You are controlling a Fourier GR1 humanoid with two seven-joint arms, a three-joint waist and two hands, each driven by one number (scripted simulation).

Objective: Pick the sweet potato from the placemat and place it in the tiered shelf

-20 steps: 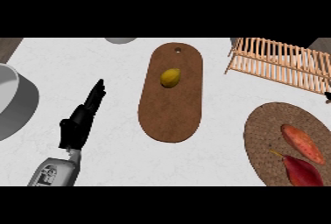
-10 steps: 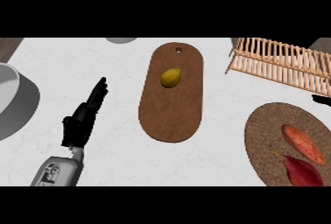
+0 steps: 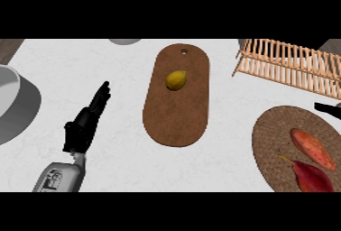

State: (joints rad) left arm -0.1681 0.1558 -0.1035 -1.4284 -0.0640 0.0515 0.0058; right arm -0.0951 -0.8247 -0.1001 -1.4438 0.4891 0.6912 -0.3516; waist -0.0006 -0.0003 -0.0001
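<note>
Head view shows our left robot hand [image 3: 85, 124] flat-fingered, held above the tabletop [image 3: 120, 162]. Our right robot hand [image 3: 329, 108] barely shows; its fingers we cannot tell. Sweet potato [image 3: 311, 148] waits on its placemat [image 3: 273, 140], near the tiered shelf [image 3: 293, 65].

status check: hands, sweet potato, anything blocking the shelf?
Left hand open, held above counter. Right hand: just a black tip at right edge. Sweet potato on placemat, untouched. Shelf unobstructed.

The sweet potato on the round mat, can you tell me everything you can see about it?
The sweet potato is long and narrow, orange-red with a smooth-looking skin and tapered ends. It lies flat and slanted on the brown woven placemat at the right of the counter. Just below it lies a darker red pointed thing, very close to it; whether they touch I cannot tell. No robot hand touches it.
</note>
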